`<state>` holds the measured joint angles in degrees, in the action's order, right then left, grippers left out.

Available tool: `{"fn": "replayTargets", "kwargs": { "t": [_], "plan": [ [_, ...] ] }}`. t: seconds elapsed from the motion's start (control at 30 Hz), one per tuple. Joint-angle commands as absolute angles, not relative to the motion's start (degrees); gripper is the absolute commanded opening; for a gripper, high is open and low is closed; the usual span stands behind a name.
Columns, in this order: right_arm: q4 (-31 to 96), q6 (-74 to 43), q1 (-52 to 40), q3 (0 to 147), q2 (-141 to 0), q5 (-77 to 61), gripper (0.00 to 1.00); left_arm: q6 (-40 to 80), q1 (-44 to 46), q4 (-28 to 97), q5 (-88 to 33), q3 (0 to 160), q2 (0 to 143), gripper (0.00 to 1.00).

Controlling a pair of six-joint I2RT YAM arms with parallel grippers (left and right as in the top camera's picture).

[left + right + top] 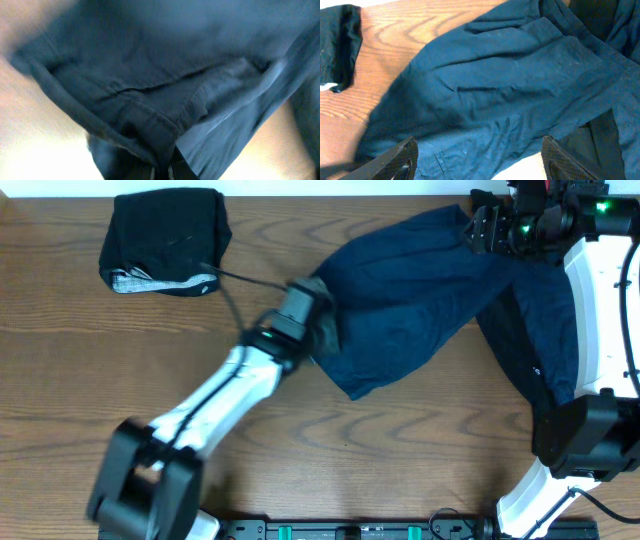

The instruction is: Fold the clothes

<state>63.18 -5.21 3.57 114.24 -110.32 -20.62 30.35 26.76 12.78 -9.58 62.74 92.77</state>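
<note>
A plain navy blue garment (420, 300) lies spread across the right half of the table, with other dark garments down the right side. My left gripper (318, 330) is shut on its left edge; the left wrist view shows the navy fabric (150, 90) bunched between the fingers (165, 170). My right gripper (490, 225) is at the garment's far right corner, and in the right wrist view its fingers (479, 160) are wide open above the navy cloth (510, 85), holding nothing. A folded black garment (165, 240) sits at the far left.
The black garment also shows at the left edge of the right wrist view (337, 45). Bare wooden table (380, 450) lies in front of the navy garment. The right arm's base (580, 440) stands at the right front.
</note>
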Motion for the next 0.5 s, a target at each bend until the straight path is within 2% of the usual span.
{"fn": "replayTargets", "kwargs": {
  "t": [0.0,0.27,0.47],
  "plan": [
    [63.75,-3.99,3.66,113.56,-110.69,-20.78,0.76,28.10,22.52,10.68,-6.52,65.93,86.96,0.06],
    [58.30,-5.52,3.64,104.88,-110.69,-20.75,0.77,28.08,18.98,6.90,-6.55,65.93,84.47,0.06],
    [39.77,-12.29,3.11,90.94,-110.72,-20.78,0.79,27.11,18.98,6.96,-6.59,65.93,84.53,0.06]
  ]
}}
